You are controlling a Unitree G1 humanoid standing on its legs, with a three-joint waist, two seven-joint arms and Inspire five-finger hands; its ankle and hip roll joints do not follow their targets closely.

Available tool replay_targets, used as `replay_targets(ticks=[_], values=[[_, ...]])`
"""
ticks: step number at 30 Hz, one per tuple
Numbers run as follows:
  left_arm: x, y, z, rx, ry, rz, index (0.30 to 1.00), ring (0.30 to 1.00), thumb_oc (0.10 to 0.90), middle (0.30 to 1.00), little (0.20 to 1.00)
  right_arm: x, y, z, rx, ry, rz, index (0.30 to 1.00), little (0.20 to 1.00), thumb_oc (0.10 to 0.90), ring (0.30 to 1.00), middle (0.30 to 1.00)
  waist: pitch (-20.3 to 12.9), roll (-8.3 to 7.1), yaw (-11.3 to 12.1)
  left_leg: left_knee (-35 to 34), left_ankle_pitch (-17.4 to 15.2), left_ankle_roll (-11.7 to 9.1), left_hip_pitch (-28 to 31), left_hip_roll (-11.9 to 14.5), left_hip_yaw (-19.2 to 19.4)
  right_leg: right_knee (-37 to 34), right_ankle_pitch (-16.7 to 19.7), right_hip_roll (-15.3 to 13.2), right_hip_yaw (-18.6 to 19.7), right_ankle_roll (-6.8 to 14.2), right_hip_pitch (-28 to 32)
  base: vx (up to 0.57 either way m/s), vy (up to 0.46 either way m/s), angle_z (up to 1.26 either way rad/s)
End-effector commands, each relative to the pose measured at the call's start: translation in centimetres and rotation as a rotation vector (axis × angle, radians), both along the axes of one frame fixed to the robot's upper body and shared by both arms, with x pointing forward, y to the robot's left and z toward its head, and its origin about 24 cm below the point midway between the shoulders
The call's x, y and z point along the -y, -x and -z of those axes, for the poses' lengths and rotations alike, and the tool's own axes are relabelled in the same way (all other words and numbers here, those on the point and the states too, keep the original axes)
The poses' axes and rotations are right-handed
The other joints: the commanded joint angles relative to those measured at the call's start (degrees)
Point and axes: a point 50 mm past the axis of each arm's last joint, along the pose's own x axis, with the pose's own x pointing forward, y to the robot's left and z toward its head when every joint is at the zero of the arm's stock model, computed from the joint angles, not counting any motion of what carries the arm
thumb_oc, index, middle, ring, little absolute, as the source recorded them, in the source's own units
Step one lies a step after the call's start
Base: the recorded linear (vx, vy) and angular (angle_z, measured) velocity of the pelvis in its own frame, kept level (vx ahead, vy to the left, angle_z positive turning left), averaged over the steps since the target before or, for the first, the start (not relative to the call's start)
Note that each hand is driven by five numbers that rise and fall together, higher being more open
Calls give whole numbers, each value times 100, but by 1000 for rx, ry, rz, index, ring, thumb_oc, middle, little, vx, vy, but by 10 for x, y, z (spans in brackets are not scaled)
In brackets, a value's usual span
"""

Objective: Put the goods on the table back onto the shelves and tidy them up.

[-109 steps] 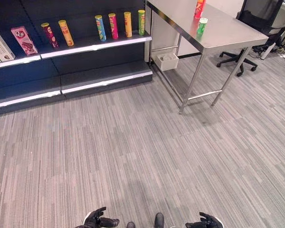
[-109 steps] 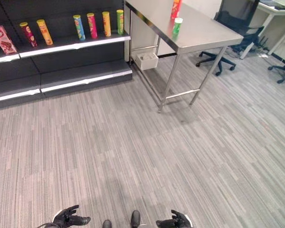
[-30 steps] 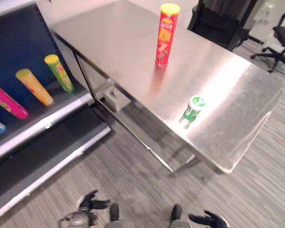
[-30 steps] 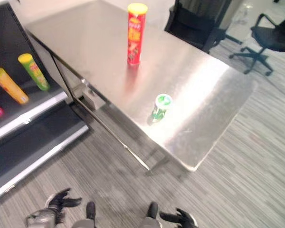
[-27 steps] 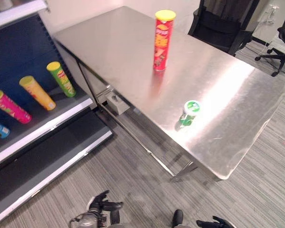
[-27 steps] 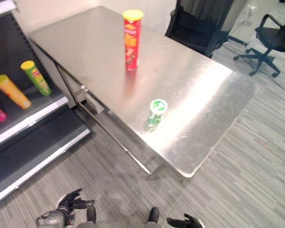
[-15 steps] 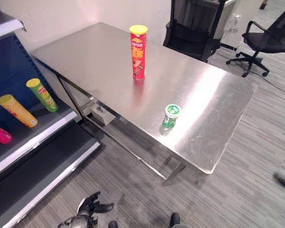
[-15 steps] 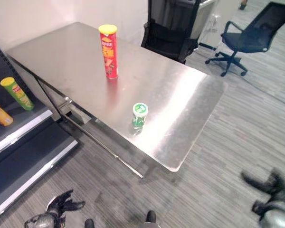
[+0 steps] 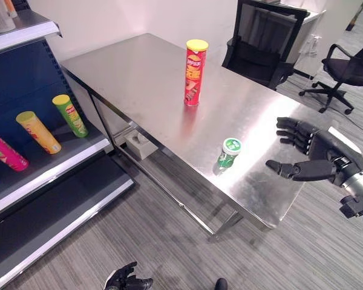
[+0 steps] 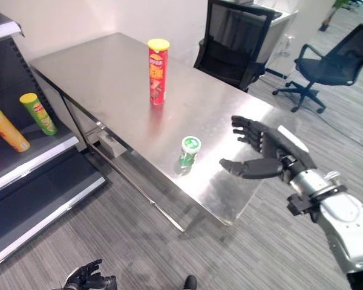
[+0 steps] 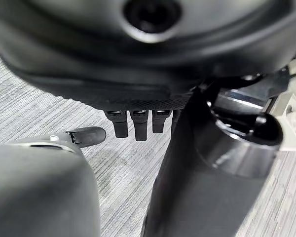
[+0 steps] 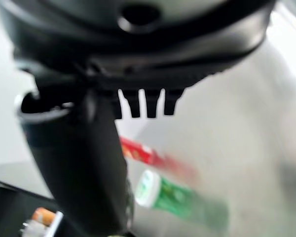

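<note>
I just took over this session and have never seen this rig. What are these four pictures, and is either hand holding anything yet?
It is a two-legged robot with two arms ending in dark hands. Two pictures come from its head, looking down at the work; the other two come from cameras on each wrist, looking along that hand.

On the steel table stand a tall red can and a short green can. The shelf beside it holds more cans.

The right hand is raised over the table beside the green can, fingers spread, not touching it. The left hand hangs low near the floor, fingers relaxed. Neither holds anything.
</note>
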Motion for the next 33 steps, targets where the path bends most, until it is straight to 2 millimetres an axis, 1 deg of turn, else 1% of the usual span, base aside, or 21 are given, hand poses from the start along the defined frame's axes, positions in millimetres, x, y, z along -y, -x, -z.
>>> replay_targets(ticks=[1,4,5,9,10,11,12,19,22,24,33], values=[[5,-28,-7,90,12,41,900,900,800,900,900,-2,-11,-50,217,4,-11,900,900,800,900,900,-2,-69,141,18,-739,176,270,-192,77,62,-111,-162,-3,387,18,0,0,0],[4,-28,-7,93,11,18,900,900,800,900,900,-6,-16,-40,187,32,-14,900,900,800,900,900,2,-54,186,18,-745,187,261,-222,46,62,-110,-197,-28,394,51,0,0,0],[3,-28,-8,98,14,2,900,900,800,900,900,-8,-19,-33,173,43,-4,900,900,800,900,900,8,-41,203,18,-740,195,260,-236,16,62,-108,-214,-64,393,77,13,-2,7],[3,-29,-8,105,11,-1,900,900,800,900,900,-8,-23,-26,186,10,26,900,900,800,900,900,14,-1,253,18,-731,208,226,-257,-51,62,-116,-254,-136,396,112,21,-8,12],[3,-28,-8,106,11,0,900,900,800,900,900,-11,-26,-22,182,-4,26,900,900,800,900,900,28,16,290,18,-724,216,212,-273,-88,62,-110,-270,-176,397,126,14,-9,17],[3,-28,-8,106,11,-1,900,900,800,900,900,-11,-26,-22,182,-4,26,900,900,800,900,900,28,15,284,18,-724,216,211,-273,-91,62,-110,-271,-180,397,128,22,-19,19],[2,-26,-7,97,8,-4,900,900,800,900,900,-19,-31,-17,178,-7,12,900,900,800,900,900,41,36,341,18,-713,221,186,-282,-128,62,-106,-288,-212,397,129,10,-14,11],[2,-21,-7,94,6,-37,900,900,800,900,900,-24,-43,-14,179,25,34,900,900,800,900,900,79,66,433,18,-702,223,137,-295,-207,62,-123,-321,-298,393,150,5,-9,6],[1,-15,-5,76,3,-46,900,900,800,900,900,-25,-53,-11,168,19,54,900,900,800,900,900,84,77,531,18,-708,237,151,-320,-254,62,-146,-334,-335,393,201,23,-1,2],[0,-12,-4,68,0,-44,900,900,800,900,900,-29,-57,-11,166,17,38,900,900,800,900,900,85,78,574,18,-710,240,166,-324,-272,62,-159,-338,-342,394,229,18,2,2],[-1,-6,-2,49,0,-55,900,900,800,900,900,-38,-64,-11,141,29,-9,900,900,800,900,900,87,42,692,18,-720,251,176,-344,-385,62,-195,-355,-432,393,318,10,2,7]])
